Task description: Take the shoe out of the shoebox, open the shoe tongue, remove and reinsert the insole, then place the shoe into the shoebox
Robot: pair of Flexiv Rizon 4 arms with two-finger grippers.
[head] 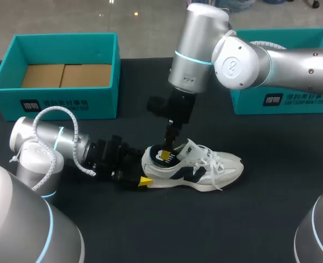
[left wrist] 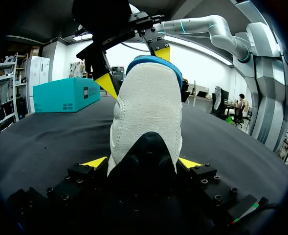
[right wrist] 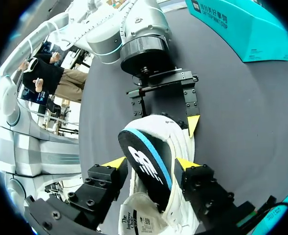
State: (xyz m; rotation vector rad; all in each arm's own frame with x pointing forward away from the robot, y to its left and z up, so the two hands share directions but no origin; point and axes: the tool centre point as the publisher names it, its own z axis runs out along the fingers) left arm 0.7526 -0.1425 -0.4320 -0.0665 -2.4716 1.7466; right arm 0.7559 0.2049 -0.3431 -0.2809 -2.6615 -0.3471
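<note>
Right wrist view: the right fingers stand apart at the insole's width, one yellow tip against each edge of the insole. They grip it, as far as I can judge. Its heel end is tilted up out of the shoe, and its front end is hidden inside. The left fingers clamp the heel from both sides, pinning the shoe flat on the worktop with its toe pointing right.

The insole step is in hand; whether it is coming out or going back in cannot be told. Either way the next move needs a slide along the shoe's length while the heel grip stays firm.

The tongue stands raised just ahead of the right fingers, and loose laces trail over the side; either could snag the insole. The left box sits open well behind the left arm, which lies between it and the shoe. The right box is behind the right arm.
</note>
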